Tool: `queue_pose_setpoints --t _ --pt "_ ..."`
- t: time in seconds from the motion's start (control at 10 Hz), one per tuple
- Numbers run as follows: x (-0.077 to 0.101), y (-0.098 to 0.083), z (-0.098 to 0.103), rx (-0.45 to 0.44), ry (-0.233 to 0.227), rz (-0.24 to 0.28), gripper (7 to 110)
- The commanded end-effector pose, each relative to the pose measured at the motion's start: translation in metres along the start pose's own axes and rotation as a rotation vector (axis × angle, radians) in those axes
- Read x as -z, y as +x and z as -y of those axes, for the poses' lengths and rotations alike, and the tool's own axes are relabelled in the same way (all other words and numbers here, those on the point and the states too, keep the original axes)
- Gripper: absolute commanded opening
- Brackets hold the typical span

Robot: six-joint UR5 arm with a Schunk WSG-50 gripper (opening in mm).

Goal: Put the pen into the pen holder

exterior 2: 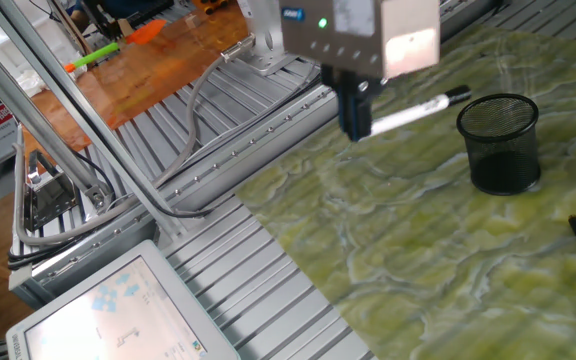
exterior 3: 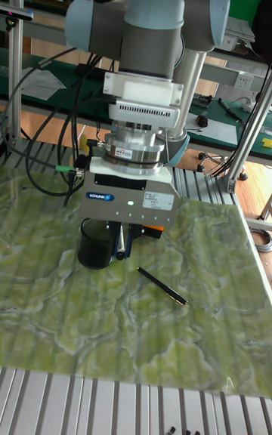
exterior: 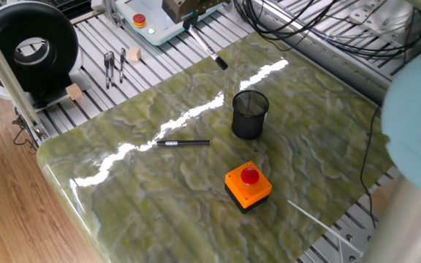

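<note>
My gripper [exterior 2: 356, 122] is shut on the pen [exterior 2: 418, 109], a slim pale pen with a dark tip. It holds the pen near one end, high above the marble table, and the pen slants out sideways with its dark tip pointing at the pen holder [exterior 2: 501, 143]. In one fixed view the gripper [exterior: 191, 25] hangs at the table's far edge, and the pen [exterior: 209, 50] angles down toward the black mesh pen holder [exterior: 250, 113], which stands upright well below it. The tall fixed view shows the gripper [exterior 3: 125, 242] just right of the pen holder [exterior 3: 94, 246].
A black pen with a pale mark near one end lies flat left of the holder. An orange button box [exterior: 248, 184] sits nearer the front edge. Slatted aluminium rails, cables and a control panel [exterior: 141, 20] lie beyond the marble table [exterior: 159, 197].
</note>
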State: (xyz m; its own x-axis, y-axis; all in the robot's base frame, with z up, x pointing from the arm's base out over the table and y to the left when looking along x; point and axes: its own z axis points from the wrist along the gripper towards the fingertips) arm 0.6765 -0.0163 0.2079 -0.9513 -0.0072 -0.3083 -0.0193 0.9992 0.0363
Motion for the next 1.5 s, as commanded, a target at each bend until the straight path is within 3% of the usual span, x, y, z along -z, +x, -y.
queue_pose_setpoints --t 0.0,0.4,0.6,1.0,1.4 --pt "0.011 0.019 0.002 0.012 -0.011 -0.011 7" --pt "0.017 0.037 0.004 0.006 -0.026 -0.018 7" --pt "0.012 0.033 0.012 0.035 -0.043 0.026 7" --pt "-0.017 0.039 0.032 0.08 -0.042 0.051 7" --pt "-0.037 0.036 0.022 0.092 -0.078 0.106 7"
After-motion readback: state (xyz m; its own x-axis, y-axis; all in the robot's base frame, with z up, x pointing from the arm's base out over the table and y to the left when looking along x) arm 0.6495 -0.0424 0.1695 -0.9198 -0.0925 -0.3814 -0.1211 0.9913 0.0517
